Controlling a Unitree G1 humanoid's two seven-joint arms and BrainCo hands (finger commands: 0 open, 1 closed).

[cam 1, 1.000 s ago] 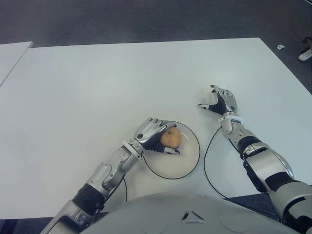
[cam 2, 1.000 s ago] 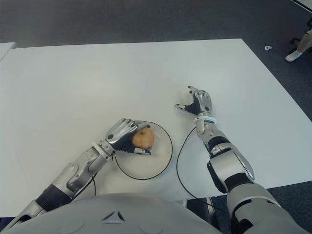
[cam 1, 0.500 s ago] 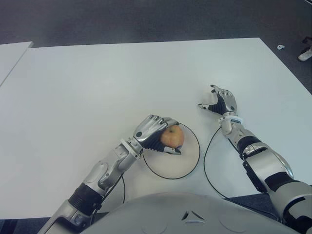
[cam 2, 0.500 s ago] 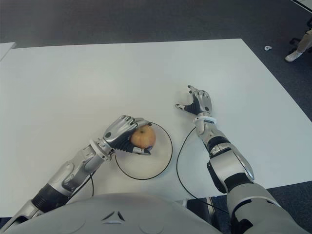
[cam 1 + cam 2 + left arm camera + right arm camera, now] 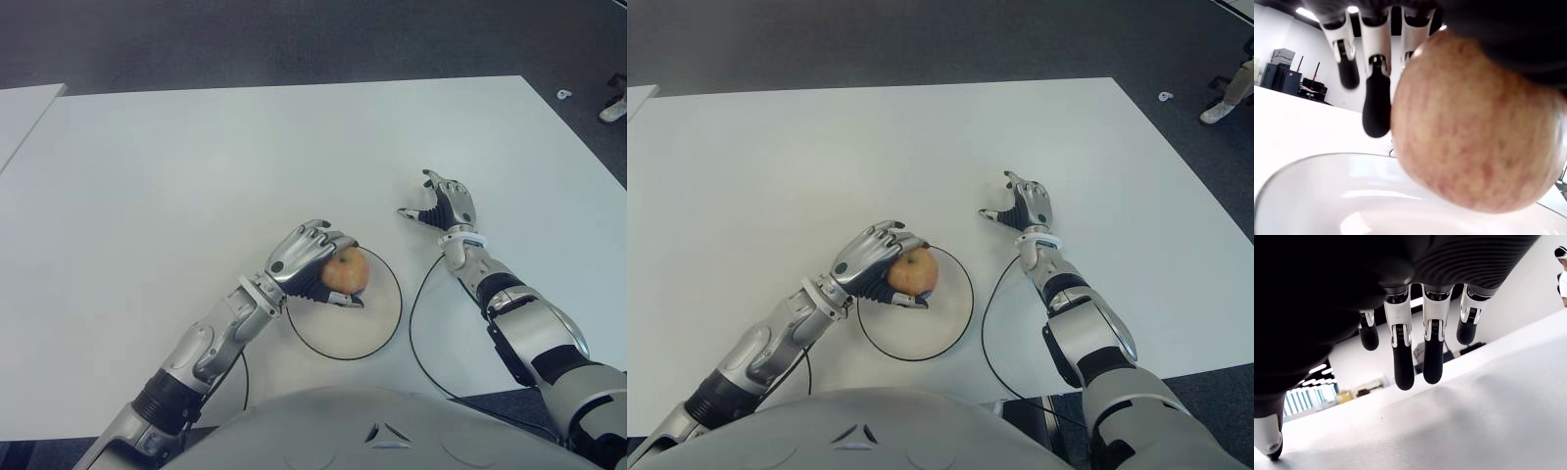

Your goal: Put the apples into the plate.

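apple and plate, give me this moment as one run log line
left robot hand: shut on apple, over plate near its left rim | apple: not released | right robot hand: open, right of plate

My white table stands on dark grey carpet; a second table's corner sits at my left.

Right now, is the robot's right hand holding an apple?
No, the right hand has spread fingers holding nothing; the apple is in the left hand over the plate.
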